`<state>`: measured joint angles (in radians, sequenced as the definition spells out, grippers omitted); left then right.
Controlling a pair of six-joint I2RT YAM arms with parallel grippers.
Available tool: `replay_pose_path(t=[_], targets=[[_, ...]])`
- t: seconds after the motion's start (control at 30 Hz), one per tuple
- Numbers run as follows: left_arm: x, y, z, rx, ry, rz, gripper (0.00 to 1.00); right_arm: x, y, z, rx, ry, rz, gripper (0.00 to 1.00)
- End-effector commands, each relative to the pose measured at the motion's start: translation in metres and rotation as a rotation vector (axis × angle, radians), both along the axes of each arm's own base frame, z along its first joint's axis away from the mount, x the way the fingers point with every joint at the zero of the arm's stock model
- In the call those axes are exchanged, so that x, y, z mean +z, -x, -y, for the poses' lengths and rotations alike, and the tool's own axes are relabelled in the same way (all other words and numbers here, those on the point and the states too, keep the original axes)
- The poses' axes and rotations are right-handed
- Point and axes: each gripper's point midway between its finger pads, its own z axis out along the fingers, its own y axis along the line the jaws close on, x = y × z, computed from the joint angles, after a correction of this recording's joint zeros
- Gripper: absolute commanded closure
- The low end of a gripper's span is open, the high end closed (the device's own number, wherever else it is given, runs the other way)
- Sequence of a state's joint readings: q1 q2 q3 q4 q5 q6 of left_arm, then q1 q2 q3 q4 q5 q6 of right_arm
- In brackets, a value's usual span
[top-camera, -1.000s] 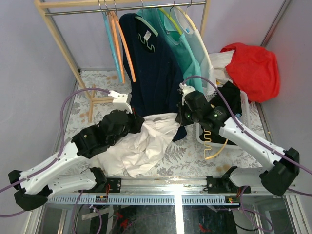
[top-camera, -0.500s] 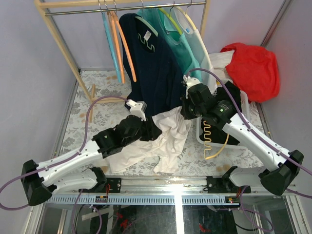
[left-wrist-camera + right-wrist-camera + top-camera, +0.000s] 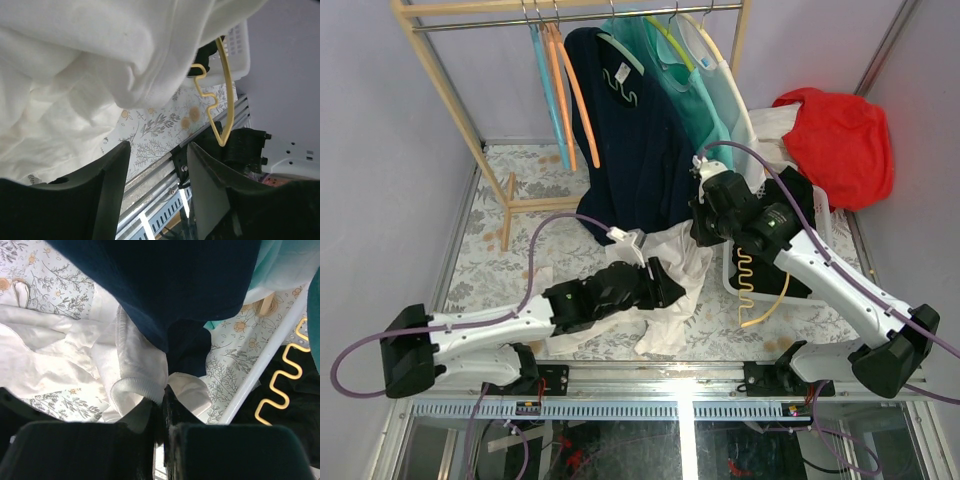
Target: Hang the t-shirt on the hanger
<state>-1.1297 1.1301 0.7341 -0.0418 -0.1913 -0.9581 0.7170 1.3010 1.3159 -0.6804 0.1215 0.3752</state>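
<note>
Left edge: the wooden rack (image 3: 448, 95) stands at the far left, its foot on the floral table (image 3: 490, 255). Bare table lies open between that foot and the left arm (image 3: 490, 325).
Far left rail: a light blue hanger (image 3: 544, 90) and orange hangers (image 3: 567, 95) hang empty, with free air beneath them.
Left gripper (image 3: 157, 170): released, jaws apart with only table and the near rail (image 3: 680, 408) showing between them. It is well above the table, over the cloth, near the table's near edge.
T-shirt (image 3: 670, 265): at the middle of the table, partly raised. Its far right part is held up and the rest trails down to the near left, onto the table and under the left gripper.
Navy shirt (image 3: 640, 150): hangs from the rack just beyond the t-shirt, its lower hem down at the lifted cloth, so there is little room there.
Right gripper (image 3: 162, 395): clenched on a ribbed edge of the t-shirt, close under the navy hem.
Hanger (image 3: 760, 295): pale yellow, just right of the t-shirt at the left side of the white basket (image 3: 825, 230), its wavy bar against dark cloth. Whether it touches the t-shirt cannot be told.
Right edge: the basket and a red cloth (image 3: 835, 130) crowd the far right corner.
</note>
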Motion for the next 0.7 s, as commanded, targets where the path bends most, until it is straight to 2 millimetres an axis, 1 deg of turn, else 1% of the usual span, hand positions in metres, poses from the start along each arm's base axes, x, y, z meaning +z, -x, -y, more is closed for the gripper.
replay_pose_path(t=[0.0, 0.07, 0.17, 0.27, 0.43, 0.5, 0.57, 0.63, 0.67], targets=[[0.004, -0.014, 0.021, 0.087, 0.083, 0.024, 0.51, 0.029, -0.005, -0.006, 0.024, -0.045, 0.053, 1.0], [-0.004, -0.021, 0.024, 0.12, 0.052, 0.031, 0.51, 0.032, -0.004, -0.006, 0.03, -0.05, 0.058, 1.0], [-0.01, -0.036, 0.019, 0.21, 0.038, 0.053, 0.51, 0.037, -0.001, -0.006, 0.038, -0.064, 0.06, 1.0], [-0.009, -0.051, 0.008, 0.314, 0.039, 0.082, 0.5, 0.041, 0.003, -0.004, 0.045, -0.072, 0.065, 1.0], [0.004, -0.067, -0.01, 0.446, 0.106, 0.131, 0.47, 0.045, 0.011, 0.0, 0.054, -0.093, 0.074, 1.0], [0.004, -0.072, -0.009, 0.467, 0.101, 0.15, 0.45, 0.047, 0.014, 0.001, 0.057, -0.1, 0.078, 1.0], [0.002, -0.078, -0.003, 0.474, 0.076, 0.152, 0.45, 0.049, 0.016, 0.0, 0.063, -0.11, 0.081, 1.0], [0.001, -0.081, -0.001, 0.489, 0.067, 0.155, 0.46, 0.051, 0.017, 0.001, 0.066, -0.112, 0.085, 1.0], [0.002, -0.083, -0.003, 0.502, 0.07, 0.161, 0.49, 0.053, 0.018, 0.001, 0.069, -0.116, 0.086, 1.0]])
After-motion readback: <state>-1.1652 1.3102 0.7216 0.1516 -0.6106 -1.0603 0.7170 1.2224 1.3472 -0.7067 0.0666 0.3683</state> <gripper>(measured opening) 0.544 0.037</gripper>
